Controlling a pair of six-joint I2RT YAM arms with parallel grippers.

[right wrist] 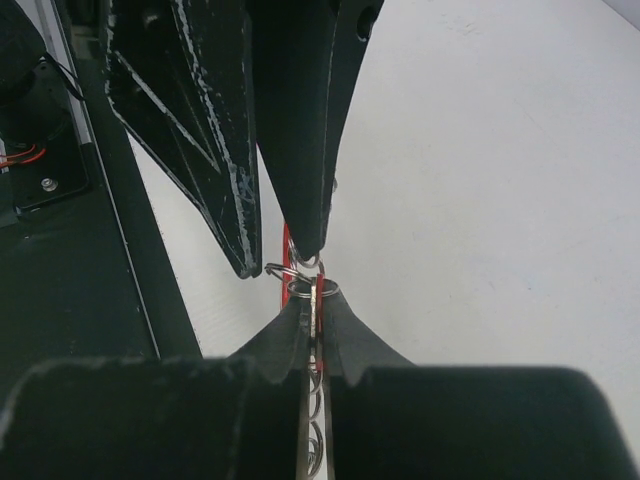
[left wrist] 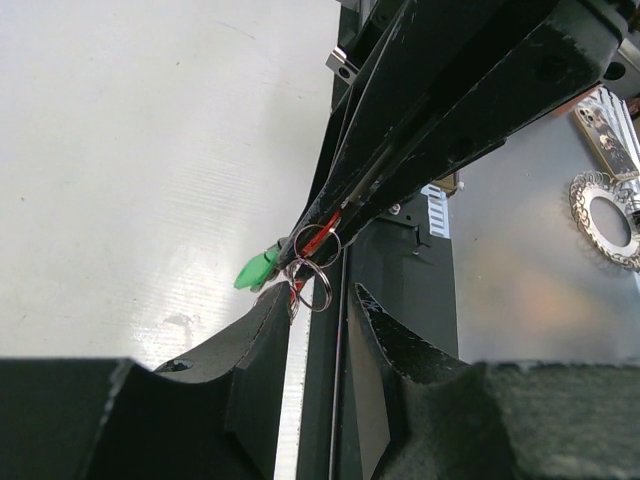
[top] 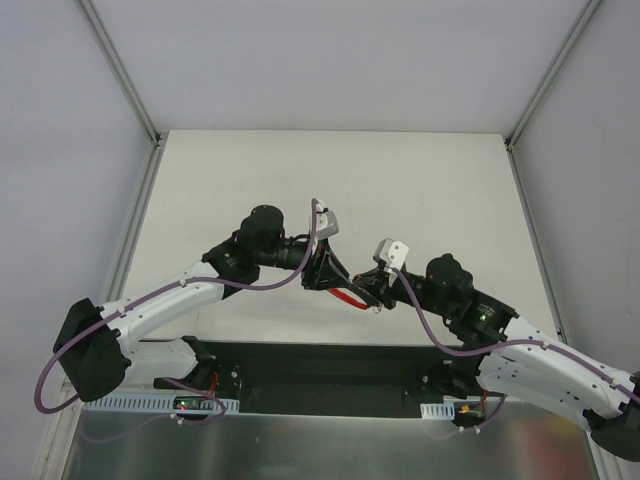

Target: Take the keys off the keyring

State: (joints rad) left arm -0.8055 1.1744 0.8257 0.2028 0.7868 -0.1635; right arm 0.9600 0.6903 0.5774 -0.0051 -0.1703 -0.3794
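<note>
As the top camera looks down, a white table (top: 250, 180) fills the middle, closed in by pale grey walls (top: 330, 60) and slanted metal posts (top: 120, 65). A black strip (top: 320, 375) runs along the near edge, where the bases sit. Both arms are bent at the elbow and reach inward, the left arm (top: 180, 295) from the left and the right arm (top: 530, 365) from the right. Their tips meet over the near half of the table. The left gripper (left wrist: 322, 298) has its jaws apart, one finger on each side of the rings, and it grips nothing. The right gripper (right wrist: 316, 305) is closed tight on the keyring (top: 347, 296), which sits between the two tools. One red loop and several thin metal rings (left wrist: 315, 265) can be seen. Of the keys (left wrist: 262, 272) only one green bit is clear, so their number cannot be told.
</note>
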